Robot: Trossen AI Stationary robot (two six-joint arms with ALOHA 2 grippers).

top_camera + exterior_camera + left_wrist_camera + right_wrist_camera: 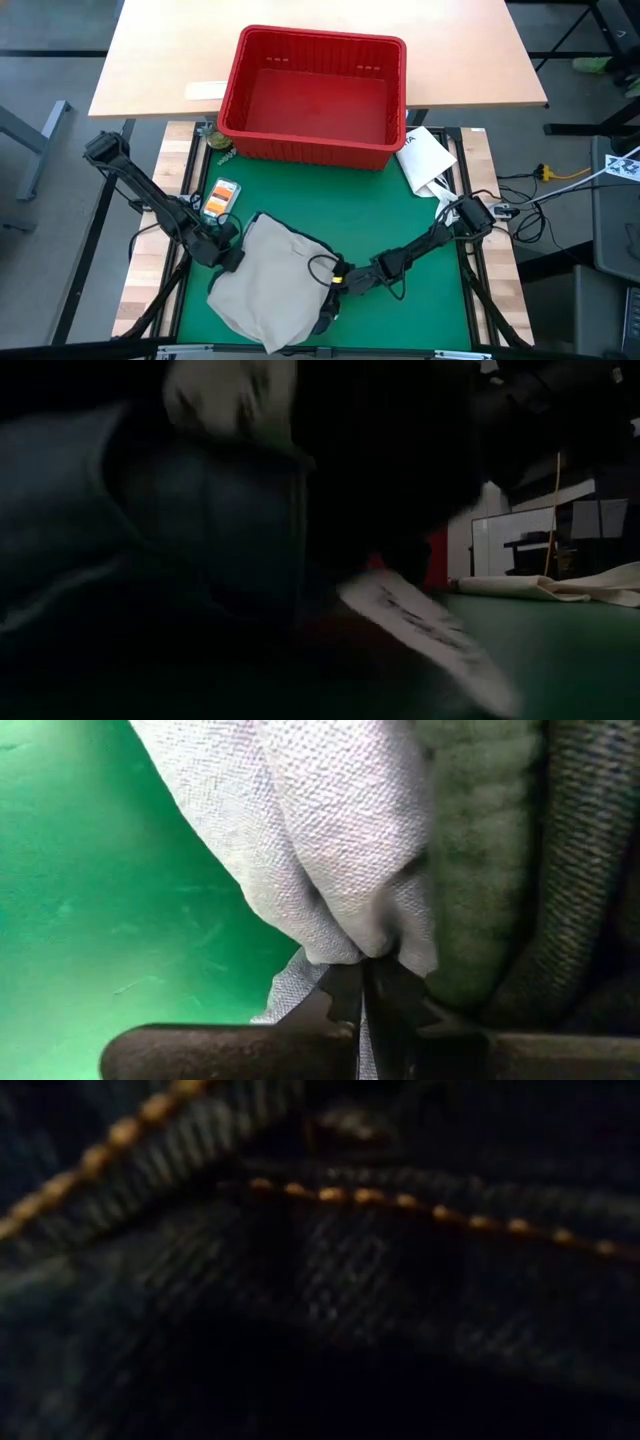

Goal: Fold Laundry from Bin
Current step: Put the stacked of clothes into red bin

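Left claw (pixel 365 995) clenched on khaki trousers (pixel 270 275); right claw (pixel 325 315) buried in laundry, state unclear; bin (pixel 312 140) empty.

Bin (pixel 312 150): red plastic, ribbed slotted walls, slight sheen; khakis (pixel 272 288): tan woven cloth, matt, creased; jeans (pixel 380 1270): dark denim, coarse twill, orange stitching; light cloth (pixel 330 840): fine weave, matt; mat (pixel 330 205): green, smooth, matt; worktop (pixel 160 60): pale wood, smooth; packet (pixel 425 155): white paper.
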